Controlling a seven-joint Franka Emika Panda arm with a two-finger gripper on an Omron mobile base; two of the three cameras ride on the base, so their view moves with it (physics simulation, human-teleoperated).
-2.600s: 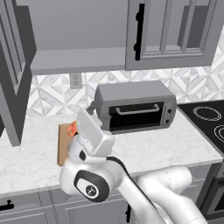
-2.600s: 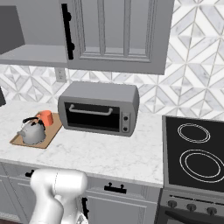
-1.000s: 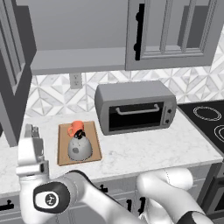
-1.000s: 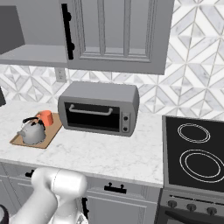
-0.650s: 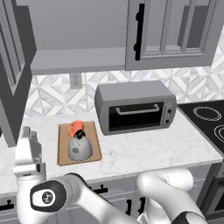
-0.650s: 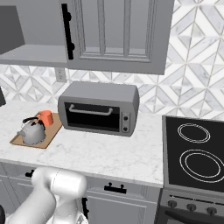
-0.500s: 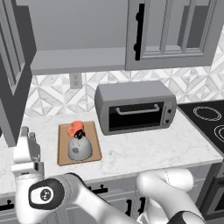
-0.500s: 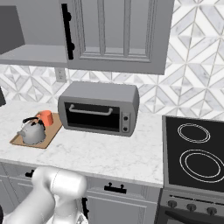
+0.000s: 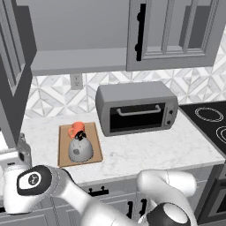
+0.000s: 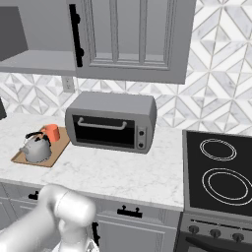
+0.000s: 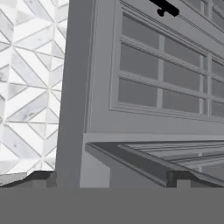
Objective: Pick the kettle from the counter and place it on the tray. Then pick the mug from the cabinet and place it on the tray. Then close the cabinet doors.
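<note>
The silver-grey kettle (image 9: 80,149) (image 10: 35,148) sits on the wooden tray (image 9: 94,137) (image 10: 57,147), with the orange mug (image 9: 77,129) (image 10: 50,132) right behind it on the same board. The tray lies on the marble counter (image 9: 145,150). The cabinet (image 9: 79,62) stands open with a bare shelf; its left door (image 9: 12,66) is swung out. My gripper (image 9: 24,142) (image 11: 111,179) is low at the far left, left of the tray and under that door, pointing up. It is open with nothing between its fingertips (image 11: 43,177). A paned cabinet door (image 11: 166,87) looms ahead of it.
A grey toaster oven (image 9: 137,108) (image 10: 110,123) stands right of the tray. A black stovetop (image 9: 212,119) (image 10: 219,172) is at the far right. The neighbouring cabinet door (image 9: 172,35) with a black bar handle (image 9: 140,31) is closed. Tiled backsplash (image 11: 30,87) runs behind.
The arm swung from above the tray down to the far left, then drifted slightly further left. Kettle and mug stayed on the tray. The jaws stayed open.
</note>
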